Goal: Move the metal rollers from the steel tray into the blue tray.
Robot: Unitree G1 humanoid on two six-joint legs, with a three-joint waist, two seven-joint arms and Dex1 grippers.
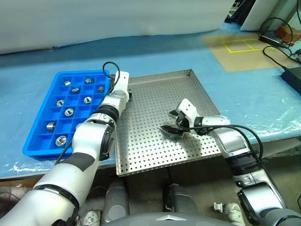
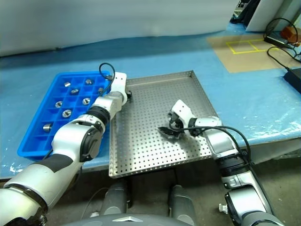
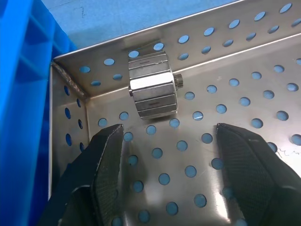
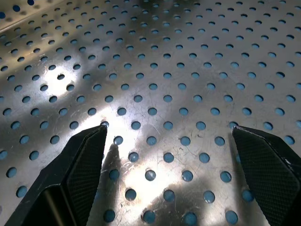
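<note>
The steel tray (image 1: pixel 150 146) lies in the middle of the table, with the blue tray (image 1: pixel 34 140) touching its left side. One metal roller (image 3: pixel 153 87) lies on its side in the steel tray's far left corner, against the rim. My left gripper (image 3: pixel 169 136) is open just short of it, the roller a little beyond its fingertips (image 3: pixel 110 141); this gripper (image 1: pixel 128 94) sits at that corner. Several metal rollers (image 1: pixel 69 112) rest in the blue tray's compartments. My right gripper (image 1: pixel 171 121) hovers open and empty low over the steel tray's right half, bare perforated metal (image 4: pixel 164 94) below it.
A blue plastic sheet (image 1: pixel 254 94) covers the table. A cardboard sheet with yellow tape marks (image 1: pixel 242 46) lies at the far right, with black cables and a dark box (image 1: pixel 292 75) beside it. The steel tray's near edge overhangs the table front.
</note>
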